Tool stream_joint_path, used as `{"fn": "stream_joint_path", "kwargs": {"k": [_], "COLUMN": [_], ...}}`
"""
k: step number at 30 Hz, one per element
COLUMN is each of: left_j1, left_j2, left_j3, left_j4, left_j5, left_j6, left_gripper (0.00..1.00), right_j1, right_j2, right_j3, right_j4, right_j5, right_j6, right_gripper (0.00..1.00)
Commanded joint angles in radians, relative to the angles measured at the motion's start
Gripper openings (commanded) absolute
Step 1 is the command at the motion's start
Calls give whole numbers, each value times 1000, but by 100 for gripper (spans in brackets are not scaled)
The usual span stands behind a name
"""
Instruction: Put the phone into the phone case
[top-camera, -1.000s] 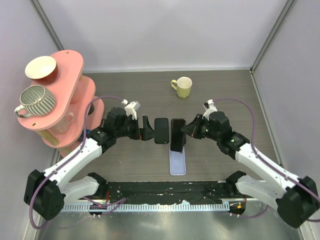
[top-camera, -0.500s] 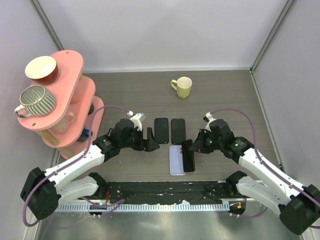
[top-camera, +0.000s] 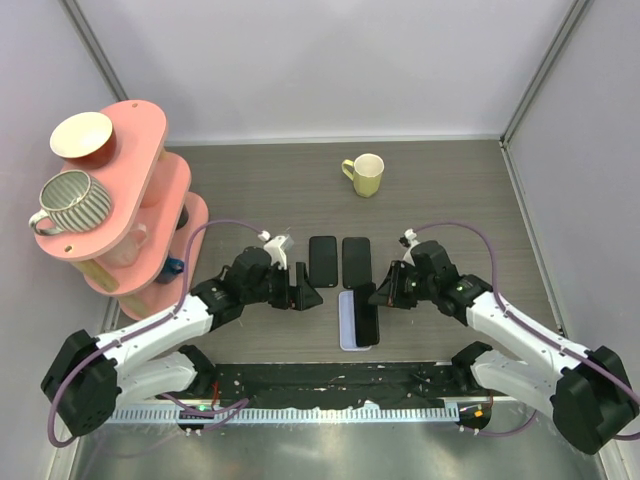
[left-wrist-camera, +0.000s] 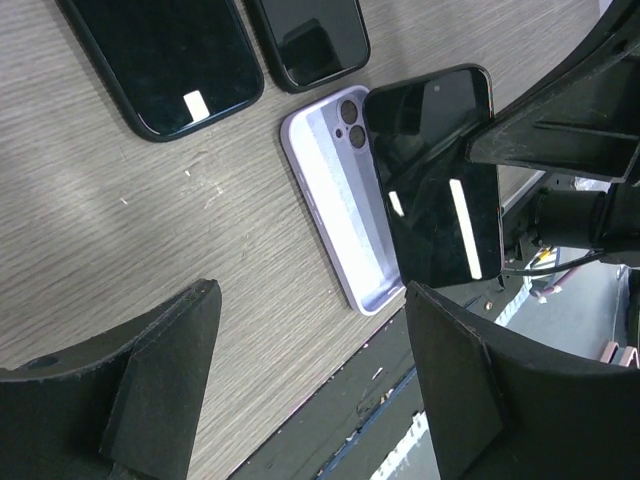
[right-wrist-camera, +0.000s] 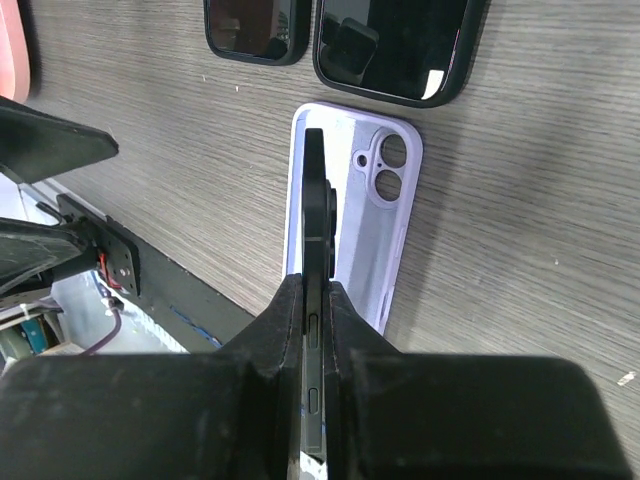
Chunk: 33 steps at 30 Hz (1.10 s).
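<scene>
A lilac phone case (top-camera: 347, 322) lies open side up near the table's front edge, camera holes at its far end. The black phone (top-camera: 367, 314) stands on its long edge over the case's right part, tilted, with my right gripper (top-camera: 381, 296) shut on it. In the right wrist view the phone (right-wrist-camera: 318, 215) runs edge-on along the case (right-wrist-camera: 378, 235), pinched at the gripper (right-wrist-camera: 318, 300). My left gripper (top-camera: 305, 293) hovers just left of the case, open and empty; its own view (left-wrist-camera: 315, 390) looks down on the case (left-wrist-camera: 335, 205) and the phone (left-wrist-camera: 440, 190).
Two phones in dark cases (top-camera: 323, 260) (top-camera: 356, 262) lie side by side just beyond the lilac case. A yellow mug (top-camera: 365, 175) stands further back. A pink tiered shelf (top-camera: 150, 195) with a striped mug and a bowl fills the left. A black strip (top-camera: 330, 378) borders the front edge.
My right gripper brought the phone toward the front and leaned it over the lilac case. My left gripper moved nearer and toward the case, its jaws narrowing a little.
</scene>
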Motion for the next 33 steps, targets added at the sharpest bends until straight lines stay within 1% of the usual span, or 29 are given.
{"fn": "stream_joint_path", "kwargs": {"k": [1, 2, 4, 5, 8, 9, 10, 11, 13, 14, 15, 20, 24, 30, 33], "left_j1": [-12, -14, -20, -23, -32, -38, -44, -51, -78, -87, -104, -153, -213, -290, -310], "left_j2": [22, 34, 68, 77, 115, 131, 160, 178, 242, 264, 285, 416, 471, 476, 471], "left_j3": [-23, -25, -36, -43, -80, -88, -91, -94, -89, -88, -83, -79, -69, -71, -77], "left_j4": [104, 104, 148, 165, 260, 292, 306, 317, 346, 354, 377, 438, 478, 484, 481], "left_j5": [28, 30, 38, 38, 38, 36, 27, 21, 10, 7, 4, -27, -36, -76, -96], "left_j6": [-40, -40, -47, -53, -92, -107, -112, -118, -125, -129, -133, -181, -211, -240, -247], "left_gripper": [74, 68, 58, 46, 29, 26, 23, 16, 8, 2, 0, 0, 0, 0, 0], "right_j1": [1, 3, 3, 3, 3, 4, 4, 7, 7, 7, 7, 6, 6, 9, 7], "right_j2": [4, 7, 19, 26, 52, 59, 75, 81, 90, 99, 104, 138, 141, 125, 121], "right_j3": [-25, -30, -42, -45, -65, -68, -71, -73, -83, -88, -93, -117, -155, -226, -254], "right_j4": [138, 147, 167, 172, 222, 231, 236, 239, 251, 261, 268, 299, 340, 435, 469], "right_j5": [-56, -61, -62, -61, -82, -91, -91, -88, -81, -78, -76, -45, -28, 13, 19], "right_j6": [72, 77, 82, 86, 106, 108, 111, 109, 111, 112, 118, 126, 148, 200, 212], "right_gripper": [1, 1, 1, 1, 1, 1, 1, 1, 1, 1, 1, 1, 1, 1, 1]}}
